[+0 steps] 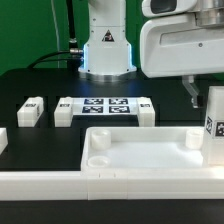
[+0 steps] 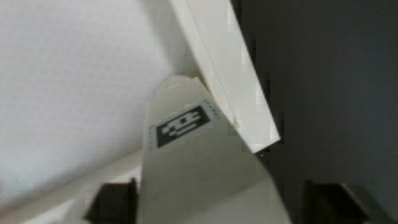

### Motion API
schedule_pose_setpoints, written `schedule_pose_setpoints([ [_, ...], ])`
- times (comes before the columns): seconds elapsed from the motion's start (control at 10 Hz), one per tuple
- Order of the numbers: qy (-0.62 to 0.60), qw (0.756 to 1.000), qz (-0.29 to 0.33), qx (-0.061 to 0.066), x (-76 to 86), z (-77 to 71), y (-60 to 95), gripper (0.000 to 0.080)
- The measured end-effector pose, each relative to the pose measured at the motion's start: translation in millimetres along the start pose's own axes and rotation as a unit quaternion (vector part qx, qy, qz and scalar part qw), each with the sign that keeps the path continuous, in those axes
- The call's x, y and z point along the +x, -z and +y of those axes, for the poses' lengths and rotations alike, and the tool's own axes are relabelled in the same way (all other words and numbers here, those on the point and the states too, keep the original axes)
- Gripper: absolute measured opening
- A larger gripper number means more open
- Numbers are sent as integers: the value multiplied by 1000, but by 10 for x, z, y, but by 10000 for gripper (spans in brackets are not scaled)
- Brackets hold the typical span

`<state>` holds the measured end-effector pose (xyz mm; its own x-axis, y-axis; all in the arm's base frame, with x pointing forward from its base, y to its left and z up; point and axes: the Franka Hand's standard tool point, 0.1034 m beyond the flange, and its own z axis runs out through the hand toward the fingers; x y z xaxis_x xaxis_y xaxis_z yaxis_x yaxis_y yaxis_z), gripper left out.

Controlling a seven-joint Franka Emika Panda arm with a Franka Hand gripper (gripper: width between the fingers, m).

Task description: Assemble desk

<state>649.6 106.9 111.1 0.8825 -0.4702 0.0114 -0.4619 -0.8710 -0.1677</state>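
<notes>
The white desk slab [image 1: 140, 152] with a raised rim and round corner sockets lies near the front of the table. My gripper [image 1: 204, 97] is at the exterior view's right, closing on a white square leg [image 1: 213, 124] with a tag, upright over the slab's right end. In the wrist view the leg [image 2: 192, 150] runs between my two dark fingers [image 2: 118, 200], with the gripper [image 2: 222, 202] around it. The slab's rim [image 2: 222, 65] crosses just beyond the leg's tip. The socket under the leg is hidden.
The marker board [image 1: 105, 106] lies behind the slab with a white leg at each end [image 1: 65, 111] [image 1: 147, 111]. Another leg [image 1: 30, 111] lies further left. A long low white rail [image 1: 40, 183] runs along the front. The robot base [image 1: 107, 50] stands at the back.
</notes>
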Motion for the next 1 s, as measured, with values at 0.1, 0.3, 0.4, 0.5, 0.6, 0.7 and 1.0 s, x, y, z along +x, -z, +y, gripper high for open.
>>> schedule_pose_setpoints([
  [0.1,-23,1000,-1,-1,-1,11,-4,428],
  [0.3,-103,995,0,-3,9,48,-9,303],
  [0.4,-155,988,3,-2,22,57,-10,303],
  [0.5,-233,972,5,2,20,64,-12,303],
  [0.6,-311,951,2,3,19,70,-13,303],
  [0.7,-382,924,-4,11,14,62,-21,301],
  [1.0,-584,810,-29,49,-3,3,-32,300],
])
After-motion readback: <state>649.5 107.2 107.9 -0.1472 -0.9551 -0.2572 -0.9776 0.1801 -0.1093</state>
